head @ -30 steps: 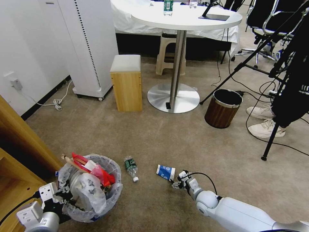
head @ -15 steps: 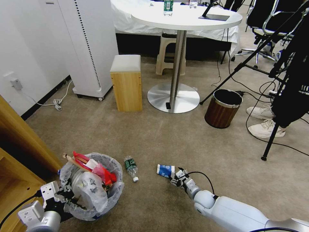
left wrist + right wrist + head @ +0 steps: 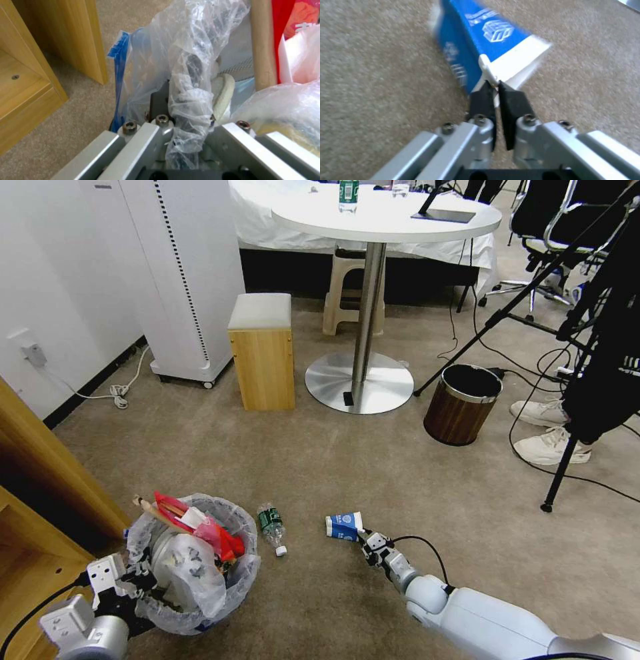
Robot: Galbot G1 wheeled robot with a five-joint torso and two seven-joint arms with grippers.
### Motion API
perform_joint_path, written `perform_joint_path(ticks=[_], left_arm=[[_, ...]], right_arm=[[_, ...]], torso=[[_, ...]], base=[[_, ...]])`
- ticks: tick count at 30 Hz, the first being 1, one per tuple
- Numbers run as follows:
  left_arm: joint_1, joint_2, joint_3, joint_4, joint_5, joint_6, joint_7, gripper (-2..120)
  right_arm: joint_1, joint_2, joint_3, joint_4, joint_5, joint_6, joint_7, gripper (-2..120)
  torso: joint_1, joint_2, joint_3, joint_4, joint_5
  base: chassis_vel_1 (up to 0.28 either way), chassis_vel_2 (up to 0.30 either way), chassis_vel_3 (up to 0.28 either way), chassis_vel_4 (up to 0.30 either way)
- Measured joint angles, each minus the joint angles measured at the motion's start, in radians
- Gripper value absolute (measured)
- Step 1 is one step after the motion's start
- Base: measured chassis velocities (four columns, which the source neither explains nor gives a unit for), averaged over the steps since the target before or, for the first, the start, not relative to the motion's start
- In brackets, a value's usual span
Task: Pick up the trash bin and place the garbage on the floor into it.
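Right pincer (image 3: 495, 86): its two black pads are pressed together on the white edge of the blue-white carton (image 3: 476, 47). The hold is only on this thin edge, at the very tips.
Carton: it stands out straight ahead of the right pincer, low over the beige floor (image 3: 373, 467). If its far end touches the carpet cannot be told.
Left pincer (image 3: 186, 125): it is clamped on the rim of the trash bin (image 3: 193, 563), with the crumpled bag liner (image 3: 190, 75) between the pads. The bin hangs just ahead of it, already full with a wooden stick (image 3: 263, 45), red wrappers (image 3: 223, 537) and a pale bag (image 3: 193, 573).
Small bottle (image 3: 271, 527): it lies on the floor between the two pincers, nearer to the bin, not yet collected.
Risk one: the carton may slip or swing out of the right pincer, because only a narrow edge is gripped and the body is long.
Risk two: the bin is heaped, so the carton may not stay inside, or it may push a wrapper over the rim.
Risk three: the liner is slippery, and the bin may tilt or slide in the left pincer.
Change: compared with half a second ago, the carton is turned and a little farther from the robot, with the right pincer closed on it; the bin moved slightly toward the bottle.
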Motion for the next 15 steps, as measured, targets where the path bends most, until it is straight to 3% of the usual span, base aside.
perform_joint_path(ticks=[1, 6, 15], left_arm=[[0.001, 0.002, -0.002, 0.000, -0.001, 0.000, 0.000, 0], [-0.003, 0.008, -0.003, 0.008, -0.003, -0.001, 0.000, 0], [-0.011, 0.019, -0.009, 0.035, -0.005, -0.001, 0.000, 0]], right_arm=[[-0.002, -0.001, 0.002, 0.003, 0.000, 0.012, -0.005, 0], [-0.006, -0.019, 0.017, 0.058, 0.008, 0.042, -0.028, 0], [-0.007, -0.091, 0.057, 0.264, 0.029, 0.092, -0.045, 0]], torso=[[0.000, 0.000, 0.000, 0.0000, 0.0002], [0.000, 0.000, 0.000, 0.0000, 0.0000], [0.000, 0.000, 0.000, -0.0001, 0.0000]], base=[[0.000, 0.000, 0.000, 0.000], [0.000, 0.000, 0.000, 0.000], [0.000, 0.000, 0.000, 0.000]])
